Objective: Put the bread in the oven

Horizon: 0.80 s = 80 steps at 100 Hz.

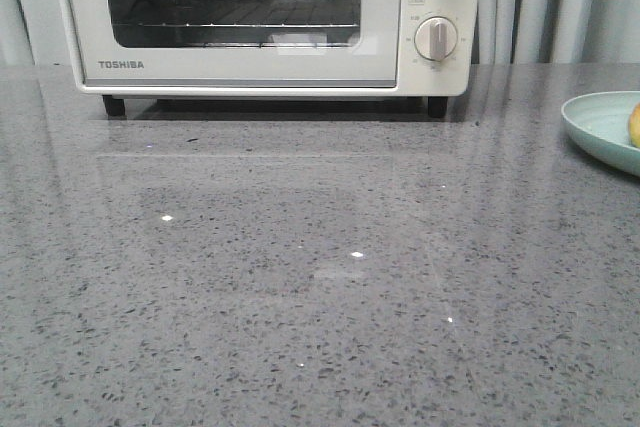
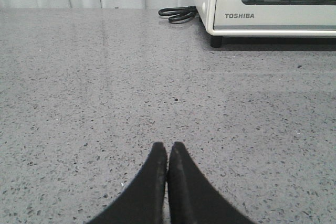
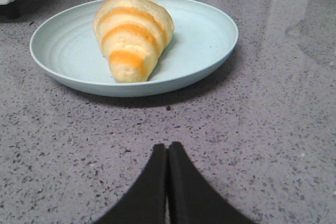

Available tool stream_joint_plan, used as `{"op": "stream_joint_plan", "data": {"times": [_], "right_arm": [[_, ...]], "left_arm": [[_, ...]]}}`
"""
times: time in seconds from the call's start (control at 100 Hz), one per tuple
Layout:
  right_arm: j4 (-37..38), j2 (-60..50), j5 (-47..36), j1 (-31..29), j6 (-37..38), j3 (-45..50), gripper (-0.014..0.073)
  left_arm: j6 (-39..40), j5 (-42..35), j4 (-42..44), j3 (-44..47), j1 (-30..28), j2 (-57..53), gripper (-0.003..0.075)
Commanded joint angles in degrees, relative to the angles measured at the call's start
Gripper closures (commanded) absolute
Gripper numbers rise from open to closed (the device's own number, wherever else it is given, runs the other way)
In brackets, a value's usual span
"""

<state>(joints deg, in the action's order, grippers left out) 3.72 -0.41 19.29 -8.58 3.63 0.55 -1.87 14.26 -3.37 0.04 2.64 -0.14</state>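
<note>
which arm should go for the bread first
Right. Its shut gripper faces the bread on the plate. The left gripper, also shut, faces bare counter beside the closed oven.

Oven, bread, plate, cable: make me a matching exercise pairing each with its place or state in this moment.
Things:
1. oven
2. bread
3. plate
4. cable

Descriptions:
A. lying on the pale blue dish
B. coiled on the counter beside the oven
C. door closed, wire rack visible through the glass
D. on the counter toward the robot's right, cut off by the front view's edge

Pairs: 1-C, 2-A, 3-D, 4-B
</note>
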Motion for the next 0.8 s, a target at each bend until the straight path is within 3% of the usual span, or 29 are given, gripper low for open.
{"op": "stream_joint_plan", "data": {"times": [0.0,0.79], "right_arm": [[-0.02,-1.24,-1.39,-0.42,-0.07,1.49,0.0669],[0.54,-1.24,-1.69,-0.42,-0.07,1.49,0.0669]], "left_arm": [[0.32,-4.48,-0.36,1.32,-0.39,-1.59,0.0741],[0.32,-7.48,-0.36,1.32,-0.39,-1.59,0.0742]]}}
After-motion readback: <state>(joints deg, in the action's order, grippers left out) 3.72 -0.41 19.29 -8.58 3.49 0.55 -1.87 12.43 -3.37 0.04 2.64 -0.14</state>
